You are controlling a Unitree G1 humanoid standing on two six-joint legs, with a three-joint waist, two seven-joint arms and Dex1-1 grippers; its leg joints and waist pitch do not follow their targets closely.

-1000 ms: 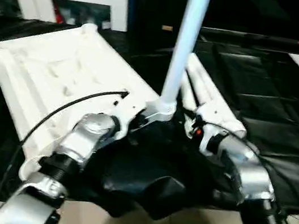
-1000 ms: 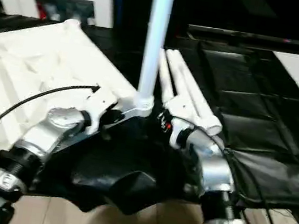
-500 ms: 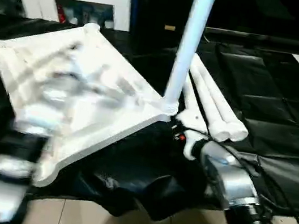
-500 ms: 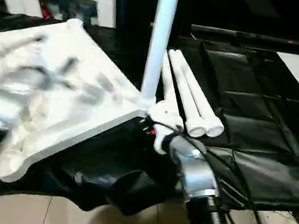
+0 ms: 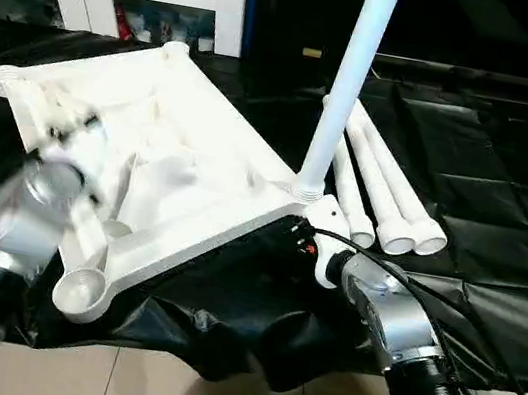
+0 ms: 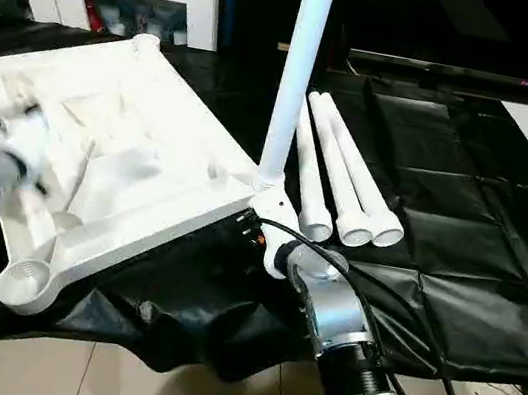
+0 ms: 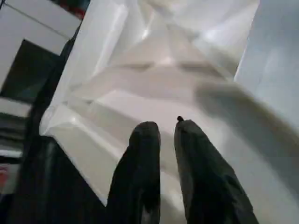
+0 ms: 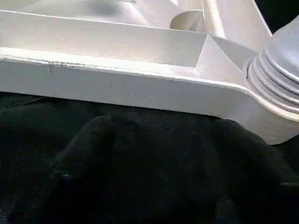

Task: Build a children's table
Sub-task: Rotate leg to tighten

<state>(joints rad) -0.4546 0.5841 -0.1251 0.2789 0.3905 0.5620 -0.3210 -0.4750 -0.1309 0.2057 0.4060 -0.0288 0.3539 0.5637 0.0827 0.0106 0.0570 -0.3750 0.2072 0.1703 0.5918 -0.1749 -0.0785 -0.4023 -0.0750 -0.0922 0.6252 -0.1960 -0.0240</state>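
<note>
Your right gripper sits at the tabletop's near right corner, beside the socket; its fingers are about half open but hidden there, so you cannot tell whether they touch the rim. Your left gripper hovers over the ribbed underside by the left edge, fingers nearly together, gripping nothing. The tabletop lies upside down on the black sheet. One leg stands upright in that near right corner socket. Three loose legs lie side by side just beyond the tabletop's right edge.
</note>
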